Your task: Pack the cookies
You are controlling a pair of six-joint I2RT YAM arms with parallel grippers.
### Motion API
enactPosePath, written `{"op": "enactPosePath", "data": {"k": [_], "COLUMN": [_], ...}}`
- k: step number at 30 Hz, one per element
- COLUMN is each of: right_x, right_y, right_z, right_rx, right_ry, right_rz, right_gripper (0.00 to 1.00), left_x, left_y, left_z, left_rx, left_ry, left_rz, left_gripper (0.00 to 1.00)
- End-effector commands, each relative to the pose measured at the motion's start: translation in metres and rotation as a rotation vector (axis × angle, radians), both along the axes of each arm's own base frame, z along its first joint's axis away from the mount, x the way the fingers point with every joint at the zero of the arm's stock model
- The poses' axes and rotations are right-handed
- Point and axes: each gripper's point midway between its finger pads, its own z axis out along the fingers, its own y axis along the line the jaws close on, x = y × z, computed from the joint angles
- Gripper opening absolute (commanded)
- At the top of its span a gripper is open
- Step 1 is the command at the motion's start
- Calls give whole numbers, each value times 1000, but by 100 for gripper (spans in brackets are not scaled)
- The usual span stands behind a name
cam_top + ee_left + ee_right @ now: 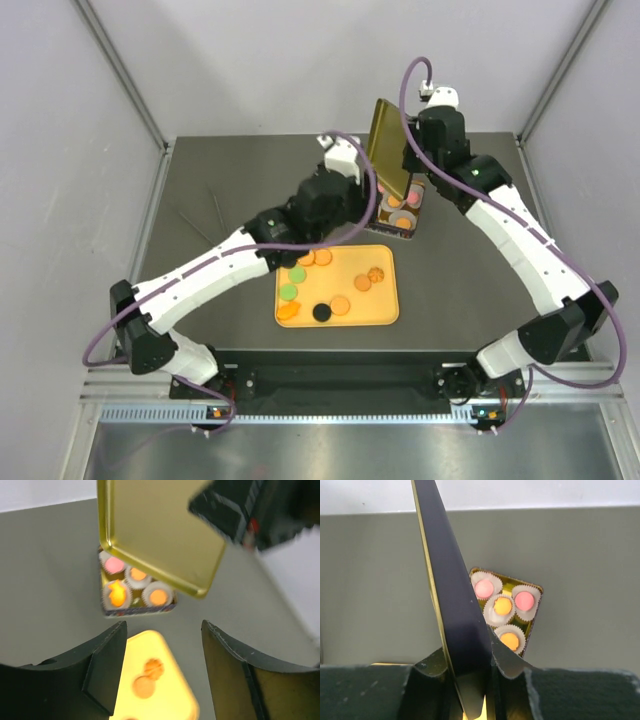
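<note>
We find the bench (200, 290) carrying a yellow tray (375, 305) near its middle, with the tin (140, 611) just beyond the tray's far right corner. The right hand (470, 680) is clenched on the tin's gold lid (388, 150), which it holds tilted above the tin. The left hand (162, 665) hangs released and empty between tray and tin. Five cookies (503, 606) show in paper cups (497, 582) inside the tin. Roughly ten loose cookies (340, 305) lie on the tray. We judge the tin filled, with the lid still to go on.

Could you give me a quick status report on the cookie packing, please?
Left gripper open, empty. Right gripper shut on lid, tilted above tin. Some cookies in tin, more on tray. Lid overhangs tin opening.
</note>
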Motion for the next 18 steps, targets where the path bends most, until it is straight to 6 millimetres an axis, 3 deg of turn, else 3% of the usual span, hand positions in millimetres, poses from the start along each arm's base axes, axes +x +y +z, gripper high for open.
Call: {"op": "enactPosePath", "data": {"k": [1,4,5,10,18], "right_x": [5,5,6,4,2], "right_y": [3,9,12,23,25], "right_z": [17,17,16,19,18], "right_rx": [73,105,123,177,192], "right_ry": [-8,10,19,38,50], "right_rz": [-12,-3,-4,31,39], "right_gripper": [0,0,0,0,0], "left_x": [4,-7,-12,-8,-8], "left_y": [15,0,-7,-11,-9], "left_z": [-3,-15,-10,-18,-14], "left_rx": [183,218,208,210,231], "left_ry": [-146,-178,-209,-234,-263], "left_rz": [125,119,109,129,134], "left_gripper": [66,66,67,67,69]}}
